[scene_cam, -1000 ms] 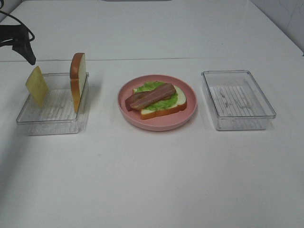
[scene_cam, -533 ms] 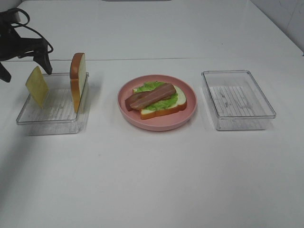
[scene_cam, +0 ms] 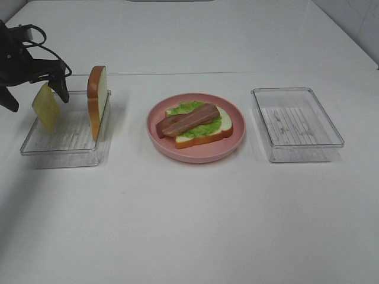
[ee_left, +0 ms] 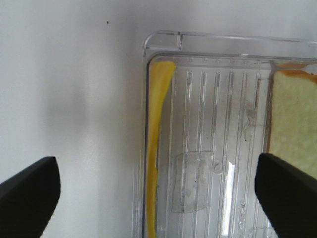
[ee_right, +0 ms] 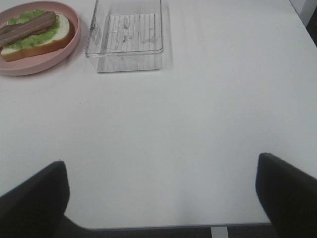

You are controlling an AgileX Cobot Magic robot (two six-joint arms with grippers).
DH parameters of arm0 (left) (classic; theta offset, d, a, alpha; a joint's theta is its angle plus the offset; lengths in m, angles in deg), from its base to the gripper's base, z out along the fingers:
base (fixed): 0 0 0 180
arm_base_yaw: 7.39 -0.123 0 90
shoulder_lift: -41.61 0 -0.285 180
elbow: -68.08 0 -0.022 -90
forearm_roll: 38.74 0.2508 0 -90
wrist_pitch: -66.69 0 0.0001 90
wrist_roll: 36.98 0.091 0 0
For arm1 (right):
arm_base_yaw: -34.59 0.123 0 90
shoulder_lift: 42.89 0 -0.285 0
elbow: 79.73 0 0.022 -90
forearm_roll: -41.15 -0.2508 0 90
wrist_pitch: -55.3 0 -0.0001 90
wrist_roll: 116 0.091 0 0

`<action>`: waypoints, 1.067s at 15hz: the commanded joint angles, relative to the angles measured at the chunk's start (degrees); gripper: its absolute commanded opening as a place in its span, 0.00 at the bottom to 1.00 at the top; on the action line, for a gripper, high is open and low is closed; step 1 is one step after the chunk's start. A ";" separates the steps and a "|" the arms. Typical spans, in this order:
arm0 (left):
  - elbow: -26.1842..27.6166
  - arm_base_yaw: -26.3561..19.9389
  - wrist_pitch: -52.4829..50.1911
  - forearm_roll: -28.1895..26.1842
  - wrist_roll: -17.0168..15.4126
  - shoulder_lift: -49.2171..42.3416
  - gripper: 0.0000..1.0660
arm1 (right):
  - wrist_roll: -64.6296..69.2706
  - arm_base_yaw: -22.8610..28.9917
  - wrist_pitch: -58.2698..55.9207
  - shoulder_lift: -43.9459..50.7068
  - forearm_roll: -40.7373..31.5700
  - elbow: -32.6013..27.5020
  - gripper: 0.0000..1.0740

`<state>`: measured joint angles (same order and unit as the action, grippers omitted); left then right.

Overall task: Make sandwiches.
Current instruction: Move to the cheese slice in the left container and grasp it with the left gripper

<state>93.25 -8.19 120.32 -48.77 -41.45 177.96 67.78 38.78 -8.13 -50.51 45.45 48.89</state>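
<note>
A pink plate (scene_cam: 195, 156) holds a half-built sandwich: one bread slice (scene_cam: 222, 125), green lettuce (scene_cam: 188, 107) and bacon strips (scene_cam: 186, 120). A yellow cheese slice (scene_cam: 46, 107) leans on edge at the left end of the left clear tray (scene_cam: 59, 151). A second bread slice (scene_cam: 98, 100) stands on edge at that tray's right end. My left gripper (scene_cam: 35, 96) is open, its fingers on either side of the cheese's top. In the left wrist view it (ee_left: 157, 198) hangs above the cheese edge (ee_left: 156, 124). My right gripper (ee_right: 161, 198) is open and empty over bare table.
An empty clear tray (scene_cam: 299, 155) sits to the right of the plate and also shows in the right wrist view (ee_right: 126, 58). The plate's rim (ee_right: 44, 63) shows there too. The white table's front edge lies by my right gripper.
My left gripper has come in from the far left and dropped toward the cheese slice, now straddling it. Nothing else has moved.
</note>
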 commanded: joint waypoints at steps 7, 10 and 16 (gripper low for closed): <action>0.29 0.17 -0.63 3.95 -5.16 0.23 0.53 | -0.40 -0.29 0.57 1.89 -0.11 -0.06 0.92; 0.29 0.17 -0.97 5.04 -5.84 0.29 0.45 | -0.40 -0.29 0.57 1.89 -0.11 -0.06 0.92; 0.29 0.17 -2.29 5.33 -6.42 0.29 0.27 | -0.40 -0.29 0.57 1.89 -0.11 -0.06 0.92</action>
<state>93.25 -8.19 118.72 -43.44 -47.47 177.96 67.78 38.78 -8.13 -50.51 45.45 48.89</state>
